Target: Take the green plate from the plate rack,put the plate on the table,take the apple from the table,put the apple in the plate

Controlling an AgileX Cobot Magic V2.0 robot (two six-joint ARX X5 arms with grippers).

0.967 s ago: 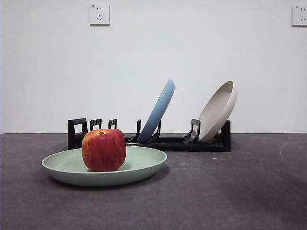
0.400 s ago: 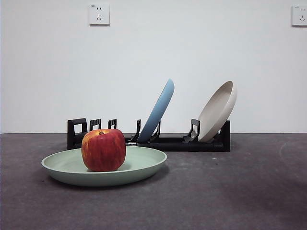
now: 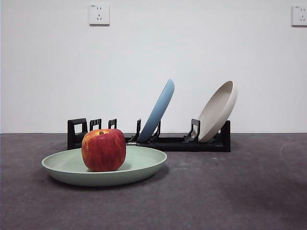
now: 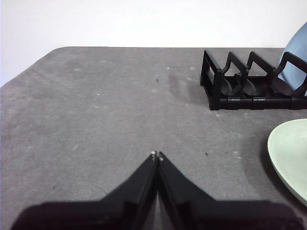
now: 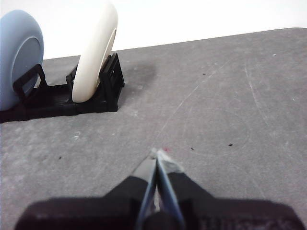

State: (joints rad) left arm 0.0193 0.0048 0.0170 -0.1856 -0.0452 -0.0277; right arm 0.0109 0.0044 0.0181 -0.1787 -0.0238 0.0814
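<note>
The green plate (image 3: pixel 139 165) lies flat on the table (image 3: pixel 240 191) in front of the left end of the plate rack (image 3: pixel 168 142). The red apple (image 3: pixel 103 149) stands upright in the plate. Neither arm shows in the front view. My left gripper (image 4: pixel 157 155) is shut and empty, over bare table; the plate's edge (image 4: pixel 290 158) and the rack's empty end (image 4: pixel 240 86) show in its view. My right gripper (image 5: pixel 157 153) is shut and empty, over bare table away from the rack's other end (image 5: pixel 96 98).
A light blue plate (image 3: pixel 158 110) leans in the rack's middle slot and a cream-white dish (image 3: pixel 218 111) leans at its right end. Both also show in the right wrist view, the blue plate (image 5: pixel 19 57) and the dish (image 5: pixel 98 52). A white wall stands behind the table.
</note>
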